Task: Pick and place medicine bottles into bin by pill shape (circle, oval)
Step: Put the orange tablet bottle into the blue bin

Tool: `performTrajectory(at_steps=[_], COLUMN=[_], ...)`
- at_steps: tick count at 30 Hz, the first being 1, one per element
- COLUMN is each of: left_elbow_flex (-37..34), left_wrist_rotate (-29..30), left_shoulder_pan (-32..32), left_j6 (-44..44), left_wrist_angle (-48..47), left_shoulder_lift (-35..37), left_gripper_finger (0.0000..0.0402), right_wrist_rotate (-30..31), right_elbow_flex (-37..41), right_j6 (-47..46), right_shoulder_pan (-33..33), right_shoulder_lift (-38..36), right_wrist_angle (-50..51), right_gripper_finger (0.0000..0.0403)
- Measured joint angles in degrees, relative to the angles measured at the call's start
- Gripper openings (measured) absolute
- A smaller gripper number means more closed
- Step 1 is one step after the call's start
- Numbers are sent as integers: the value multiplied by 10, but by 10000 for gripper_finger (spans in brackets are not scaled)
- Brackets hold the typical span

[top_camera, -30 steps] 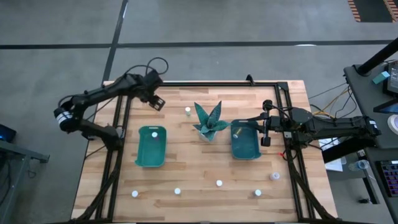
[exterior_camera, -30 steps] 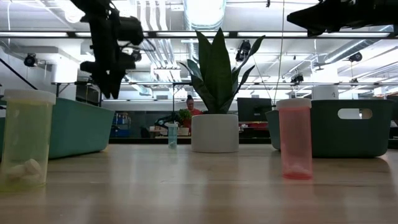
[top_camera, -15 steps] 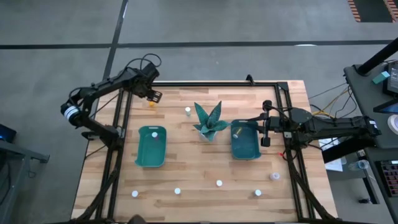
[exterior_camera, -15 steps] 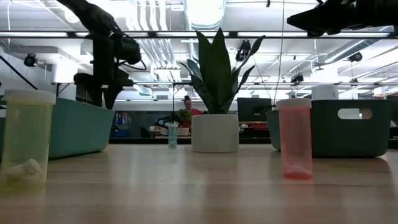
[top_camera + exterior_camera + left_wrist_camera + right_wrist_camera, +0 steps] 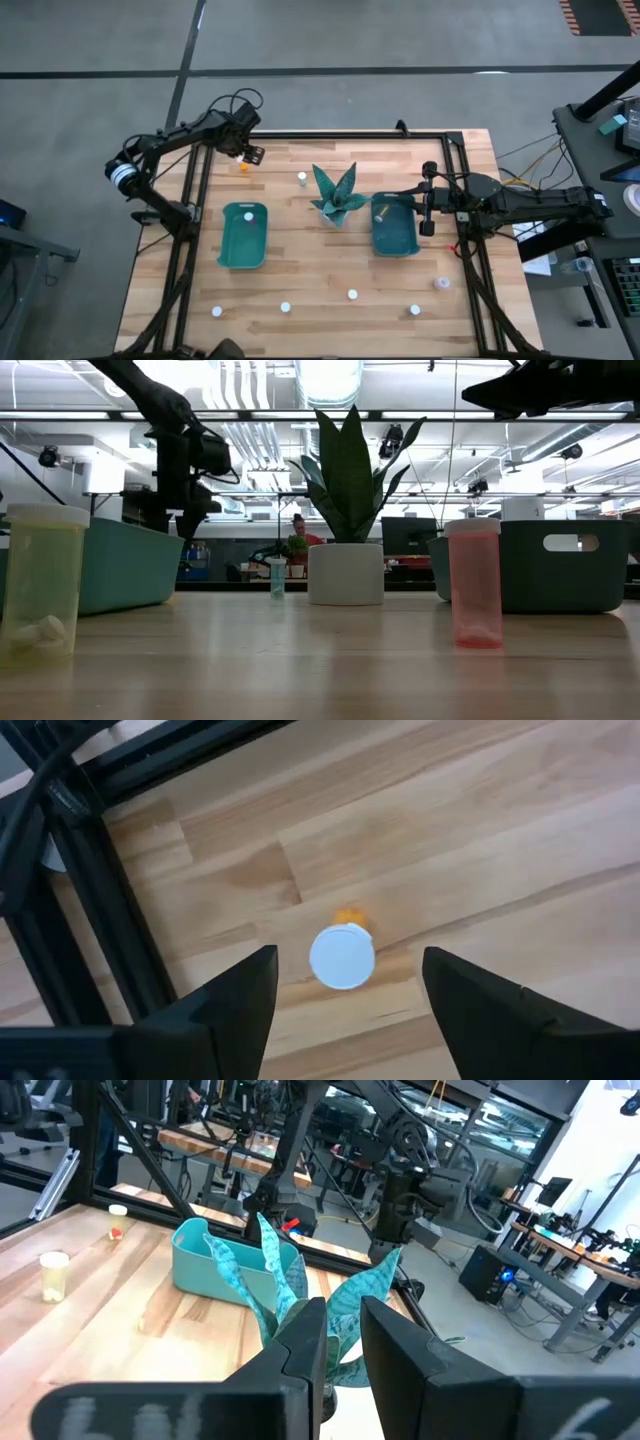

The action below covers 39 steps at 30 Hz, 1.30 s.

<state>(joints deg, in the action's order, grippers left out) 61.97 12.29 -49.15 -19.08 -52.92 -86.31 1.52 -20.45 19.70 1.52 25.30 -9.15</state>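
Two dark arms, looped black cables; left arm (image 5: 170, 145) white band near elbow.

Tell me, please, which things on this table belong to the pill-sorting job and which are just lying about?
Job:
- orange bottle between the open left end effector fingers
- other medicine bottles, e.g.
- left teal bin
- right teal bin

Lying about:
- potted plant
- black table frame

Even overhead light falls flat on the bench (image 5: 330, 270) in the high view, with short, soft shadows. In the low view, ceiling strip lights (image 5: 330, 415) glare across the top of the frame; the foreground bottle (image 5: 40, 582) at lower left is softly blurred. The left wrist view is bright, its dark fingers (image 5: 225, 1020) out of focus at the bottom.
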Motion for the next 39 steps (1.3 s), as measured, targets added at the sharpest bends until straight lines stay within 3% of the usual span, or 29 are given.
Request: performTrajectory(at_steps=[21, 39], left_elbow_flex=[-27, -34], left_wrist_rotate=[15, 15], left_shoulder_pan=[0, 0], left_j6=[15, 15], left_wrist_angle=[31, 44], left_shoulder_lift=[-34, -34], left_gripper_finger=[230, 120], right_wrist_rotate=[0, 0], right_elbow_flex=[0, 0], right_j6=[5, 5], right_shoulder_pan=[0, 0], right_shoulder_lift=[0, 0], right_wrist_angle=[0, 0], right_gripper_finger=[57, 57])
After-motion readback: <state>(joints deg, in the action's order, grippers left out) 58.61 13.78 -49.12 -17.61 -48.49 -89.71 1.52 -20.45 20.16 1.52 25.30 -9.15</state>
